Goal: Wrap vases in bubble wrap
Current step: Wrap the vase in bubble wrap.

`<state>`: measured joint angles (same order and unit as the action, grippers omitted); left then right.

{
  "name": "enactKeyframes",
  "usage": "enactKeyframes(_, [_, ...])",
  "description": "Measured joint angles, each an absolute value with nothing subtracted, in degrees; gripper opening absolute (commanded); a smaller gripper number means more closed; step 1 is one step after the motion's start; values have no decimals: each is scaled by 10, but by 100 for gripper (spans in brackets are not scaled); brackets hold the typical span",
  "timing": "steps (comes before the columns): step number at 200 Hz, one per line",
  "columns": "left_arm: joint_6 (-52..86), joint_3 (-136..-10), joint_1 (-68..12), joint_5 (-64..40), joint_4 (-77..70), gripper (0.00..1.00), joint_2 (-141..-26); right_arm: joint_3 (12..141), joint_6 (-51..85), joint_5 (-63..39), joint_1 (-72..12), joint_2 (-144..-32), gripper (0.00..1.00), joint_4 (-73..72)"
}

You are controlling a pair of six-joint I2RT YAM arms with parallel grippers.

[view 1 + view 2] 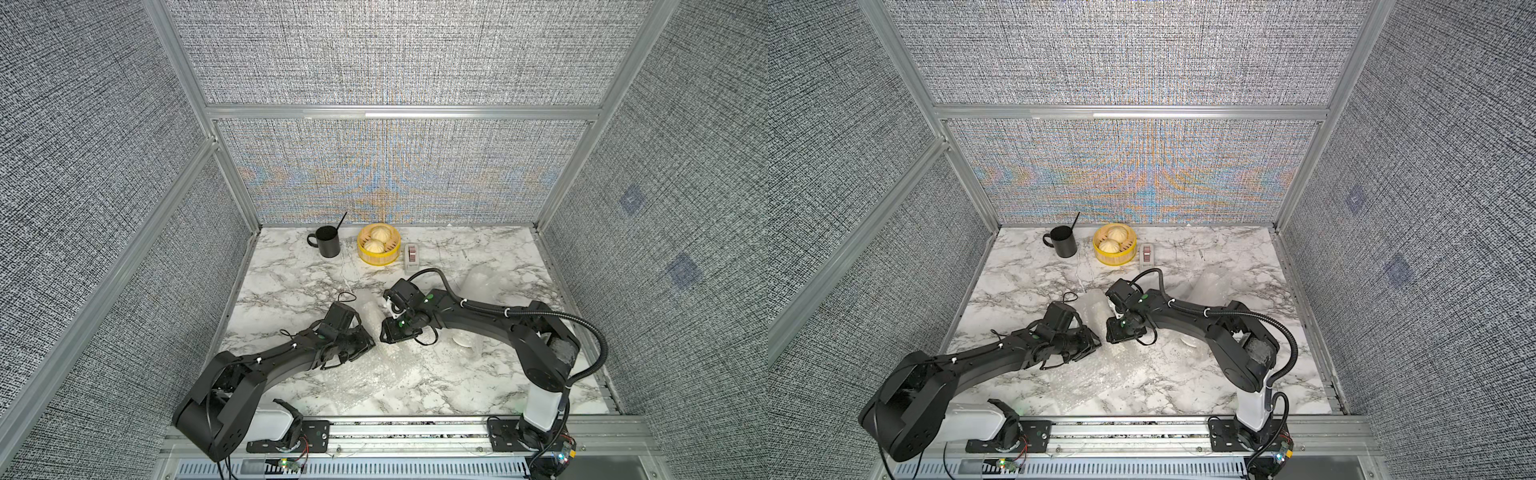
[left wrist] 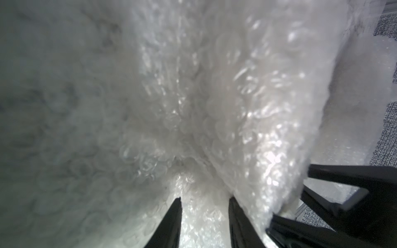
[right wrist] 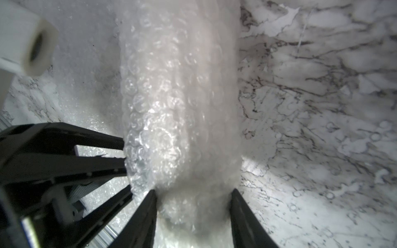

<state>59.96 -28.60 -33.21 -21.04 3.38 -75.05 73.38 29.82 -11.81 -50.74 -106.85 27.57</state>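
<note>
A roll of bubble wrap (image 3: 180, 107) with a pale solid form inside, a wrapped vase, lies between both grippers at mid-table (image 1: 371, 311) (image 1: 1093, 306). My right gripper (image 3: 193, 193) (image 1: 388, 330) is shut on its near end, one finger pressing each side. My left gripper (image 2: 204, 198) (image 1: 365, 338) stands open against the roll, with loose bubble wrap (image 2: 214, 96) in the gap. A flat bubble wrap sheet (image 1: 365, 374) lies in front. Another vase's white edge (image 1: 462, 341) (image 1: 1187, 341) peeks from under my right forearm.
At the back stand a black mug (image 1: 328, 242) with a stick in it, a yellow steamer (image 1: 379, 246) holding two buns, and a small grey box (image 1: 412, 257). More bubble wrap (image 1: 478, 282) lies at back right. Fabric walls close three sides.
</note>
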Motion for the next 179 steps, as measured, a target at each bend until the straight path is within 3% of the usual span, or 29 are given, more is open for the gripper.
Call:
enactKeyframes(82, [610,-335,-301,-194,77,42,-691,740,295,-88,-525,-1068,49,276])
enactKeyframes(112, [619,-321,-297,-179,96,48,-675,738,295,-81,-529,-1066,49,276])
enactKeyframes(136, [625,-351,-296,-179,99,56,-712,739,296,-78,-531,-1066,49,276])
enactKeyframes(179, [623,-389,-296,-200,72,57,-791,741,297,-72,-533,-1067,50,276])
